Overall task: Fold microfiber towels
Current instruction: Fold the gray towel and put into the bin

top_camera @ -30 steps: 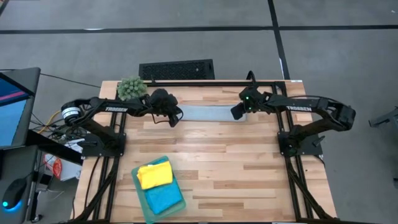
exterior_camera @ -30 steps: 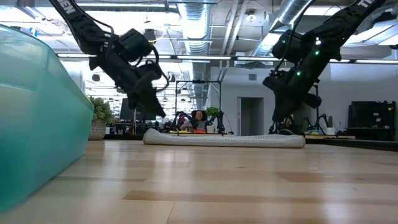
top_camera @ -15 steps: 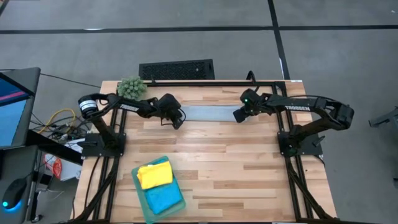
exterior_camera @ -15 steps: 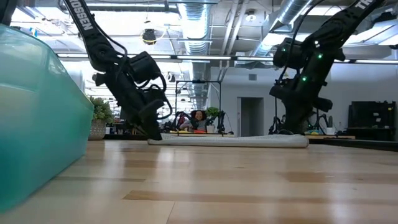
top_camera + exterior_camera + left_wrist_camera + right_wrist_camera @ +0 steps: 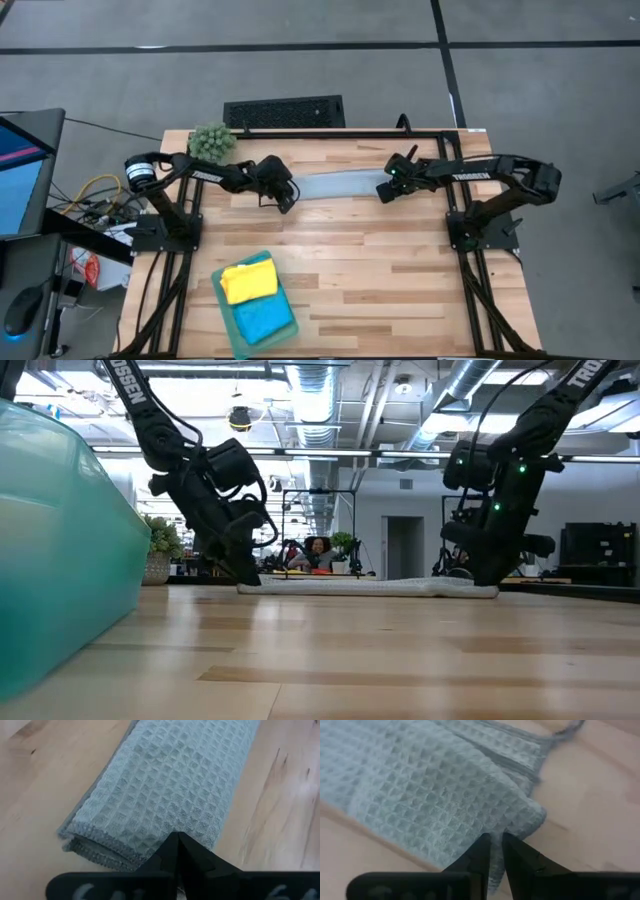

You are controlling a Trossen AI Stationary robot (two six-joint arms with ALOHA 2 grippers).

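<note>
Near edge of the surface (image 5: 400,290), well nearer than the grey towel (image 5: 338,184): a teal bin (image 5: 229,318) holding a yellow towel (image 5: 248,282) and a blue towel (image 5: 263,319) — yellow on the side toward the grey towel, blue nearer the edge. In the low view the bin wall (image 5: 60,550) fills the near left.

Mid-surface, between bin and grey towel: bare wood planks.

Grey towel lies flat toward the far side, folded into a long narrow band running across, waffle weave plain in both wrist views (image 5: 170,785) (image 5: 420,795). In the low view it is a thin strip (image 5: 365,586) resting on the wood.

Left end effector (image 5: 285,199) is at the towel's left end, down at the surface. Fingers (image 5: 172,855) pressed together — tip at the towel's folded edge; whether any cloth is pinched I cannot tell. In the low view it stands at the strip's left end (image 5: 245,572).

Right end effector (image 5: 386,192) is at the towel's right end, also low (image 5: 487,572). Fingers (image 5: 482,852) stand narrowly apart, not clamped, at the corner of the grey towel, cloth seen beneath through the slit between them.

Beyond the towel's left end, at the far left corner: a fuzzy green plant (image 5: 211,141). Past the far edge, on the floor: a dark grille (image 5: 284,111).
</note>
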